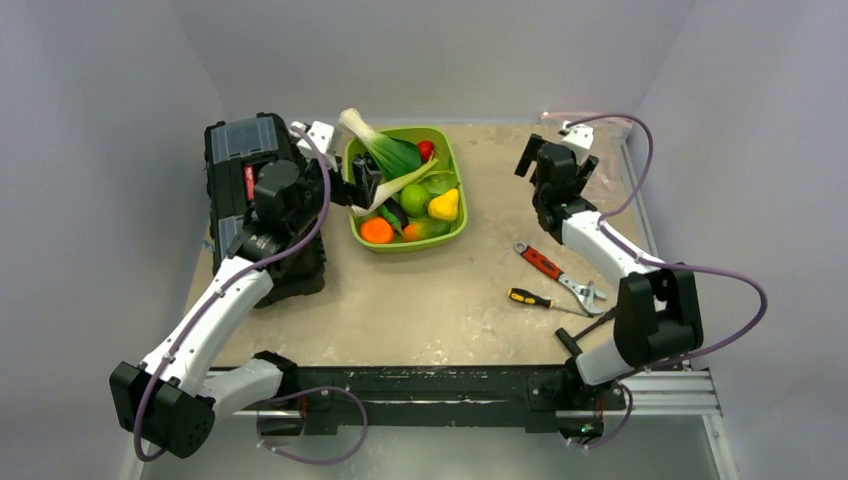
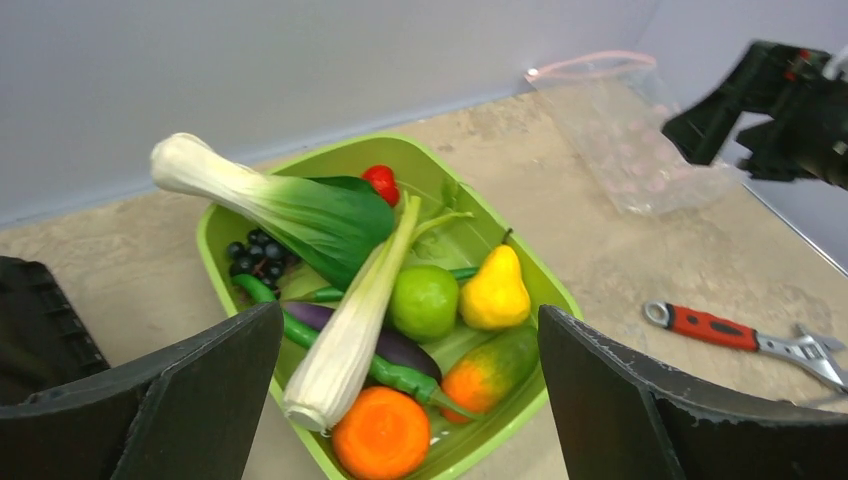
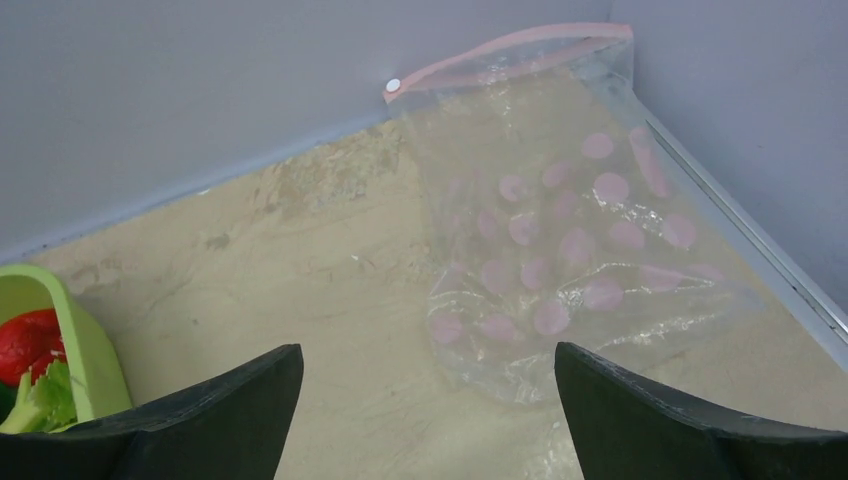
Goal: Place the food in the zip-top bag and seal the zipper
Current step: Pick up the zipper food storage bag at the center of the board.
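Note:
A green tray (image 1: 400, 247) at the back centre holds the food: an orange (image 1: 377, 230), a yellow pear (image 1: 444, 205), a green lime (image 1: 414, 198), a red piece (image 1: 427, 150) and a bok choy (image 1: 385, 148). My left gripper (image 1: 362, 185) is open and empty at the tray's left edge, above the orange (image 2: 382, 432) and the lime (image 2: 424, 300). The clear zip-top bag (image 3: 570, 230), with pink dots, lies empty in the back right corner. Its pink zipper (image 3: 510, 50) leans against the wall. My right gripper (image 3: 428, 350) is open and empty just short of the bag.
A black toolbox (image 1: 255, 190) stands left of the tray, beside the left arm. A red-handled wrench (image 1: 545, 265) and a yellow-and-black screwdriver (image 1: 535, 298) lie on the table at the right front. Grey walls close in the back and both sides.

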Controlling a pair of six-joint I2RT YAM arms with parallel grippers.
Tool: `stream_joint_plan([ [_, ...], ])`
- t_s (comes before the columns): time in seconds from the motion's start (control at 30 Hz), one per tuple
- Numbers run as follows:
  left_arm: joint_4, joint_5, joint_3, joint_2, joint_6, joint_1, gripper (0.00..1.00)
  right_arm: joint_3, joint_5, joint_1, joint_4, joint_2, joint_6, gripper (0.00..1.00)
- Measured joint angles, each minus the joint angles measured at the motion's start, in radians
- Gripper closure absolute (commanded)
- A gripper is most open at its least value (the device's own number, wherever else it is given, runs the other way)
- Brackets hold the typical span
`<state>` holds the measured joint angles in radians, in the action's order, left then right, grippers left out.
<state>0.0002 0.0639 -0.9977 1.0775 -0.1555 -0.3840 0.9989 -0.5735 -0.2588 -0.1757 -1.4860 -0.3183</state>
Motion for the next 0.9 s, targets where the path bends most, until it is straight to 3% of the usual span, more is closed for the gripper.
stream_joint_plan([
  [0.3, -0.064, 0.129, -0.011, 0.037, -0.024, -0.019, 0.02, 0.304, -0.053, 0.037, 0.102, -0.272, -0.087, 0.01],
  [0.63, -0.082, 0.216, -0.037, 0.096, -0.059, -0.037, 0.03, 0.682, 0.106, 0.203, 0.303, -0.705, -0.131, 0.01],
  [0.8, -0.094, 0.225, -0.049, 0.102, -0.063, -0.037, 0.03, 0.768, 0.148, 0.220, 0.394, -0.818, -0.128, 0.21],
  [0.9, -0.095, 0.229, -0.055, 0.102, -0.064, -0.037, 0.03, 0.787, 0.167, 0.220, 0.422, -0.834, -0.119, 0.54],
])
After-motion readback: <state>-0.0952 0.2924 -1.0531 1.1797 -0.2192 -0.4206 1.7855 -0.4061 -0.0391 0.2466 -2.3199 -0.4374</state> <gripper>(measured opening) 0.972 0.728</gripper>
